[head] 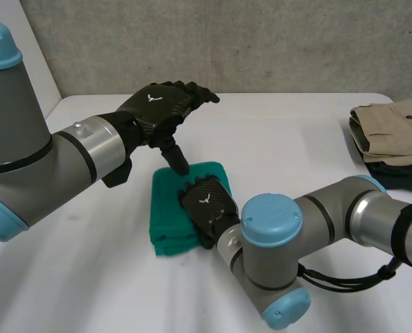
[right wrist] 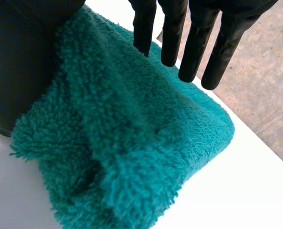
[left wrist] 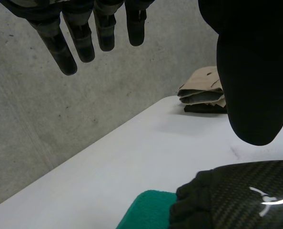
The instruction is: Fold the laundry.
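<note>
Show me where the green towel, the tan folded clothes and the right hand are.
green towel [head: 166,216], head view, its bare top surface
tan folded clothes [head: 395,128], head view, top layer's middle
right hand [head: 207,202], head view, back of the hand

— What lies under the right hand [right wrist: 194,45]?
— A folded teal towel [right wrist: 132,143], its fluffy layers stacked on the white bench [right wrist: 237,191].
— And the fingers [right wrist: 167,43]?
— Straight, reaching out over the towel, gripping nothing. The thumb [right wrist: 22,62] stands against its shaggy edge.
— Beyond the fingertips?
— The bench's edge, then a grey speckled surface [right wrist: 270,95].
</note>
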### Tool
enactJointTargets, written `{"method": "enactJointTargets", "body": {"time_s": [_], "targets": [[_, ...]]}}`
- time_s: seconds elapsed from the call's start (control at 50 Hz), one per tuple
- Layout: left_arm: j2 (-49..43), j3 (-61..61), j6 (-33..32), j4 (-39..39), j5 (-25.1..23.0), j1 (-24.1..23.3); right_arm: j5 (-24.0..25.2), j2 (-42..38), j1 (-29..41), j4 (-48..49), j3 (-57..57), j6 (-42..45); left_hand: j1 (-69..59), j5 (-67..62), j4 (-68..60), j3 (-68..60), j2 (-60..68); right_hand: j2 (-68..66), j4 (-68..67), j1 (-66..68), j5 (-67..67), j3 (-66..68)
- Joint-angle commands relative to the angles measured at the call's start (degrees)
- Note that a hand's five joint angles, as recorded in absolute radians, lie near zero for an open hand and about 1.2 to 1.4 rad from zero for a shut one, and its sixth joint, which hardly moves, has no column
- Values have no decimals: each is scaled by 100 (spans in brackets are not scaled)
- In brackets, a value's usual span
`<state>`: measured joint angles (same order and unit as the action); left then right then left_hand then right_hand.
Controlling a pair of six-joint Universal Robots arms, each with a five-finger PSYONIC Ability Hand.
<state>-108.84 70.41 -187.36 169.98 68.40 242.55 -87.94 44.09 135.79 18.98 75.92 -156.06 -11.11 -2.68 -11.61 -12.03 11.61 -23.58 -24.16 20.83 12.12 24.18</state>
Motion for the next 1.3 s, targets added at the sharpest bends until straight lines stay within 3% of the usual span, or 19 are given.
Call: {"method": "enactJointTargets", "body": {"time_s": [0.02,0.18,0.36,0.46,0.58,0.66,0.84,0.96,1.06,1.22,1.3], "targets": [[3,8,16,0,7,3,-48,-278,0,-61,-516,102,-162,-6,-113,-70,113,-1474,-1417,1749,1621,1414],[3,43,25,0,-2,20,-109,-392,-201,-96,-710,110,-162,-6,-113,-70,113,-5640,-5582,5915,5786,5579],[3,69,16,0,-2,29,311,398,-1834,-263,80,496,-145,11,-96,-53,96,-5642,-5584,5917,5788,5582],[12,69,16,0,-2,82,1355,662,-3038,-333,178,1400,-145,11,-96,-53,96,-5642,-5584,5917,5788,5582],[21,69,25,9,-2,135,2376,662,-3717,-254,-269,1956,-145,11,-96,-53,96,-5642,-5584,5917,5788,5582],[21,78,25,9,-2,135,2703,558,-3945,-228,-1269,1484,-145,11,-96,-53,96,-5642,-5584,5917,5788,5582],[38,69,33,26,7,143,2493,5,-4341,396,-3905,-388,-129,28,-79,-37,79,-5642,-5584,5917,5788,5582],[29,78,51,53,7,143,2509,-540,-4780,370,-5015,-724,-145,11,-96,-53,96,-5642,-5584,5917,5788,5582],[12,104,68,53,7,126,2817,-761,-5237,335,-4947,-768,-145,11,-96,-53,96,-5642,-5584,5917,5788,5582],[-32,166,68,132,16,91,4283,-1130,-6203,80,-4043,-716,-145,11,-96,-53,96,-5642,-5584,5917,5788,5582],[-41,175,68,158,16,82,4452,-1253,-6582,36,-3602,-646,-145,11,-96,-53,96,-5642,-5584,5917,5788,5582]]}}
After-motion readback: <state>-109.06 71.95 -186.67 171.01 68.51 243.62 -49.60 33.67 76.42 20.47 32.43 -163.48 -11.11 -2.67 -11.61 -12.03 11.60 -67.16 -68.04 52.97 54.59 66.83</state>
